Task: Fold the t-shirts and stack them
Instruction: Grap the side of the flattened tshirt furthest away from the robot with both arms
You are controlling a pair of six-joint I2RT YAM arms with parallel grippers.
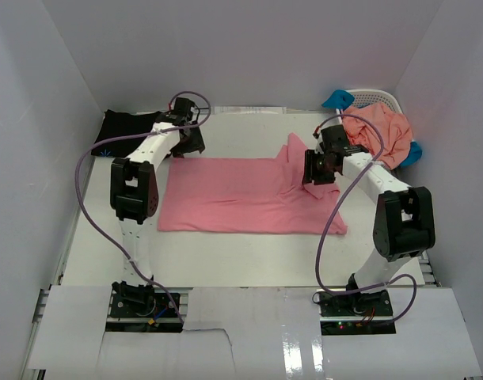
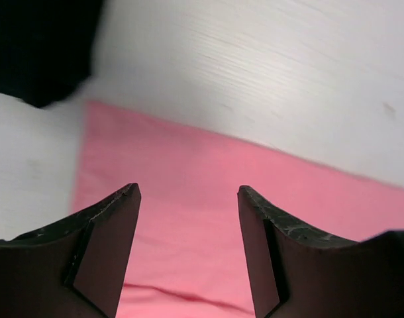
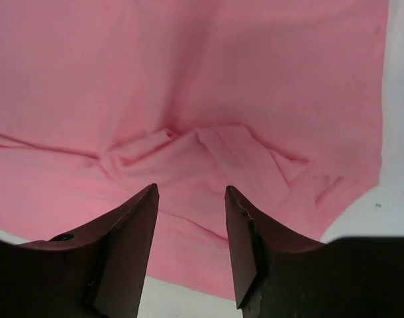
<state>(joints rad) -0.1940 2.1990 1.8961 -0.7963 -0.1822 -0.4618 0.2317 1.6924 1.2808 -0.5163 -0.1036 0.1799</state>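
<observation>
Looks only partly done: can see the soft black cloth t-shirt (image 1: 116, 131) lying flat, maybe folded, at the far left of the white table (image 1: 249, 253), with the crumpled salmon-orange cloth t-shirt (image 1: 380, 131) and the bright blue cloth t-shirt (image 1: 336, 99) heaped in the white plastic lattice basket (image 1: 388, 96) at the far right, waiting their turn. Working on the soft rose-pink cloth t-shirt (image 1: 241, 194), spread in the middle of the table with its right end bunched up and one sleeve poking out, so more folds needed, then stacking. Holding nothing: left gripper (image 2: 189, 192) wide open just over the pink shirt's far left corner, right gripper (image 3: 191, 192) a bit open over the wrinkled right end.
</observation>
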